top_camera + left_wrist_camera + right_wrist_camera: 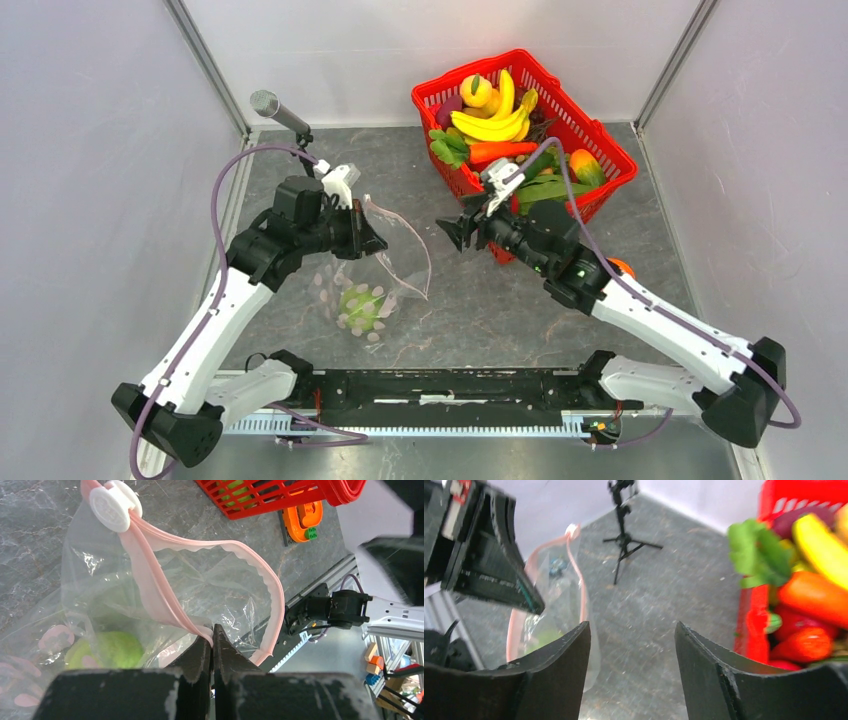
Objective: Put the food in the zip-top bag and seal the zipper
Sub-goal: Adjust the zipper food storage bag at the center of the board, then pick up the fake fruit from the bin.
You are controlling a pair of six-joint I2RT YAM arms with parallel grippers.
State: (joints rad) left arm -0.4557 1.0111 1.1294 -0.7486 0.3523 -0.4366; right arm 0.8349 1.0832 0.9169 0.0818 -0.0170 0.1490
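My left gripper (372, 240) is shut on the pale pink zipper (165, 595) of the clear dotted zip-top bag (365, 290) and holds the bag's mouth up and open. A white slider (112, 507) sits at one end of the strip. A light green food piece (105, 650) lies inside the bag (360, 305). My right gripper (450, 233) is open and empty, in the air between the bag's mouth and the basket. In the right wrist view the bag (551, 600) hangs at the left beyond my gripper (631, 630). Bananas (497, 112) and a carrot (503, 151) lie in the basket.
A red mesh basket (600, 135) full of toy food stands at the back right. A microphone on a small tripod (280, 112) stands at the back left. An orange toy (620, 266) lies by my right arm. Grey walls close in both sides.
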